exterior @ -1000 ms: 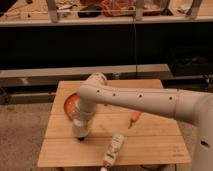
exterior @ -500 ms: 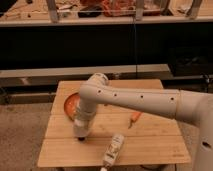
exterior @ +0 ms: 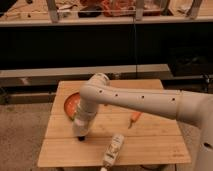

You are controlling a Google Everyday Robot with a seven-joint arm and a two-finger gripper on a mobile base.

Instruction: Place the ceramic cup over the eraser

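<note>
My white arm reaches down over the left part of the wooden table (exterior: pixel 150 145). The gripper (exterior: pixel 81 134) is at the arm's lower end, pointing down, well above the table in front of the orange pan (exterior: pixel 69 104). A pale cylinder shape at that end (exterior: pixel 83 121) could be the ceramic cup, but I cannot tell it apart from the arm. A small dark spot (exterior: pixel 81 138) sits on the table right under the gripper; I cannot tell whether it is the eraser. No other black block shows.
A long white labelled bottle (exterior: pixel 113 149) lies near the table's front edge, right of the gripper. A small orange thing (exterior: pixel 135 118) lies mid-table. The orange pan is half hidden by the arm. Dark shelving stands behind the table.
</note>
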